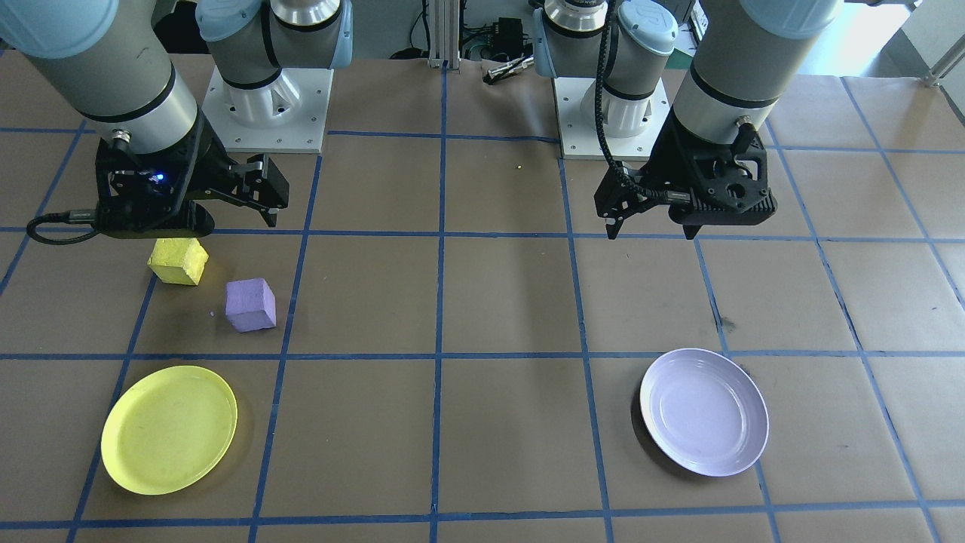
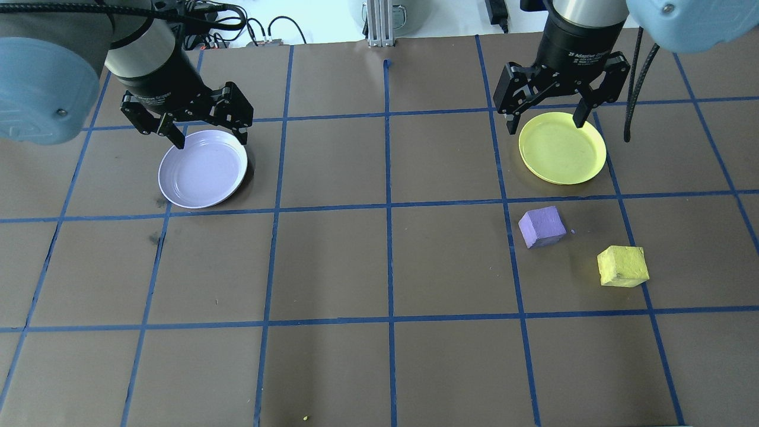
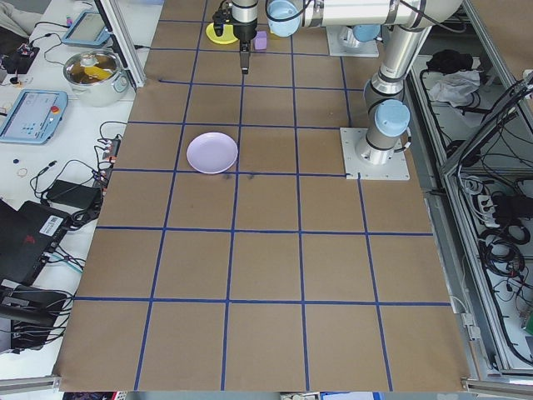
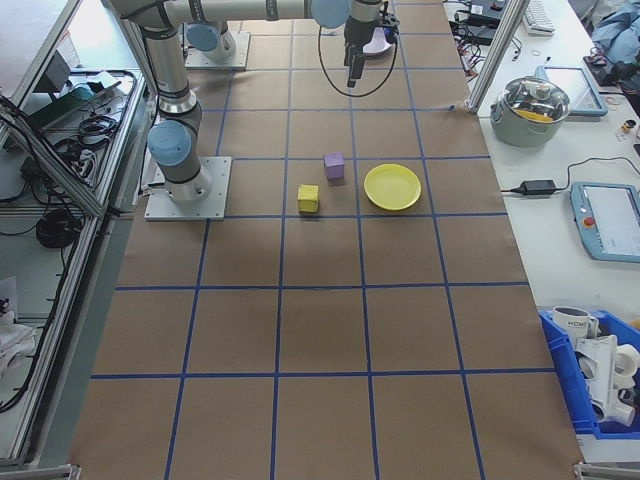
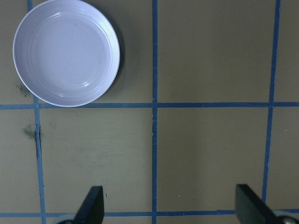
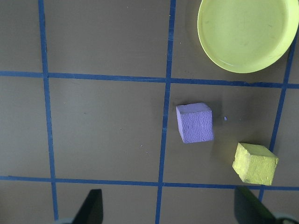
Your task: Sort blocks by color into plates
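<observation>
The yellow block (image 2: 622,266) and the purple block (image 2: 541,226) are seen lying on the bench (image 2: 379,267), near each other but not touching, both outside the plates. The yellow plate (image 2: 562,148) is placed just beyond the purple block, and nothing is held in it. The purple plate (image 2: 203,169) is found well apart, on the other side of the bench, and it also holds nothing. The right gripper (image 2: 544,126) is held above the bench near the yellow plate, its fingers spread apart with nothing between them. The left gripper (image 2: 210,142) is held above the bench beside the purple plate, its fingers also apart and holding nothing.
</observation>
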